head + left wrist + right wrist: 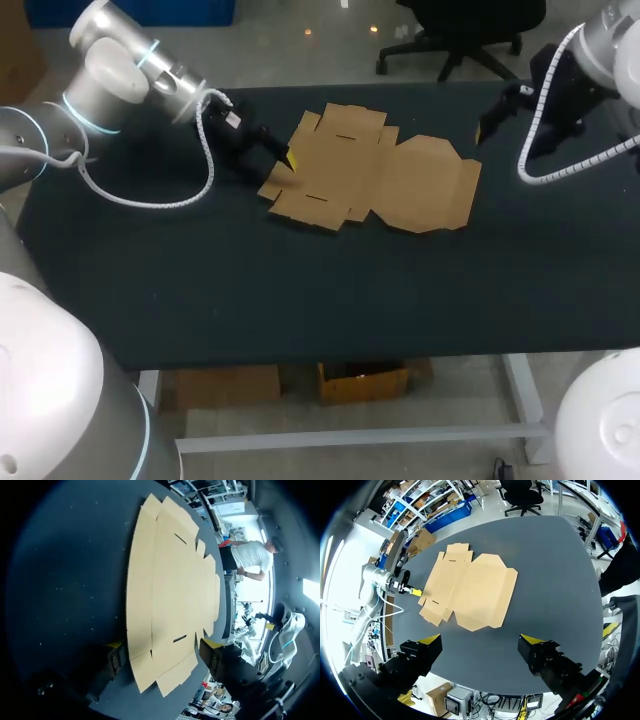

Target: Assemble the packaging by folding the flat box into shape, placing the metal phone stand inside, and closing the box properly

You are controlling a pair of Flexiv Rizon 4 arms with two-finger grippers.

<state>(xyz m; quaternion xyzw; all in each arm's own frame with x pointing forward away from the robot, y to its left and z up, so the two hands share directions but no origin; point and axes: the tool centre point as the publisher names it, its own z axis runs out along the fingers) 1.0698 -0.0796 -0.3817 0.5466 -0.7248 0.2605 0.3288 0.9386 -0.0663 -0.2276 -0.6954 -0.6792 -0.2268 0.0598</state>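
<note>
Bare worktop (300,290) in front. At its middle lies the flat box (375,170), long axis left to right. It is light, stiff card that will likely slide, so take an edge flap. The left claw (287,160) stands spread at the box's left edge. The right claw (481,640), also spread, hangs apart, far right.

Down on the table (300,290) we've got a dark, almost black top stretching wide across the head view. Lying right on it is the flat box (375,170), brown cardboard, fully unfolded and flush against the surface. It sits toward the far side, around the middle of the width, with its broad plain panel out to the right and the smaller notched flaps, thin slots cut in them, splayed to the left.
</note>
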